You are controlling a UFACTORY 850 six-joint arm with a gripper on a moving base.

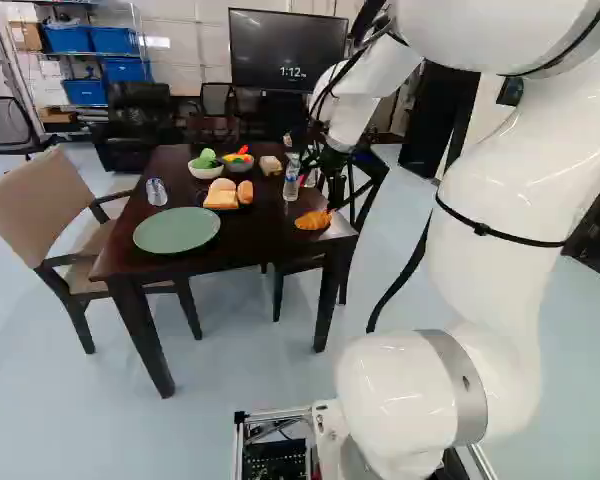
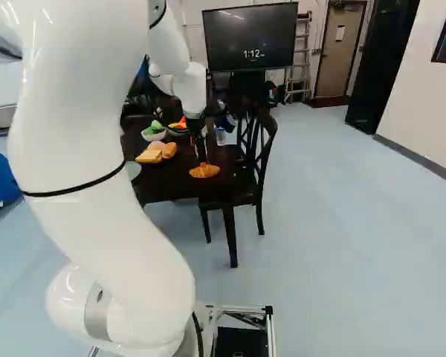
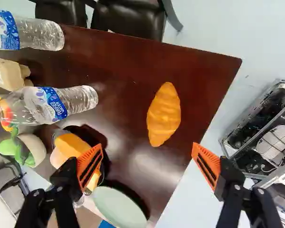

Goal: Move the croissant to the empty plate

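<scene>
Golden-brown, crescent-roll-shaped croissant (image 3: pixel 164 114) lies on the dark brown glossy wooden table (image 1: pixel 265 240), nr the corner at the rt of the table in the L base view. Not on the plate. Black two-finger gripper w/ orange pads (image 2: pixel 201 153) is over that corner; fingers wide apart, nothing held. In wrist view croissant is ahead of & btwn the open fingertips, touching neither. Round pale-green plate (image 1: pixel 177 230), empty, sits nr the table's near edge, L of croissant in L base view, well apart from it. Btwn the two, a bit farther back: dark plate (image 1: pixel 245 206) w/ yellow-orange bread slice (image 1: pixel 221 200) & rounded tan buns (image 1: pixel 245 191). Behind: white bowl w/ green items (image 1: pixel 205 172), next to it grey bowl w/ red & yellow items (image 1: pixel 237 166). Clear plastic water bottle w/ blue label (image 1: pixel 291 180) stands just past croissant; 2nd clear water bottle (image 3: pixel 42 34) shows in wrist view, nr a small beige carton (image 3: pixel 8 74). Clear drinking glass (image 1: pixel 156 192) behind green plate. Tan padded chair (image 1: pixel 42 205) at table's L side in L base view, dark wooden chair (image 2: pixel 259 160) at its rt side in R base view.
</scene>
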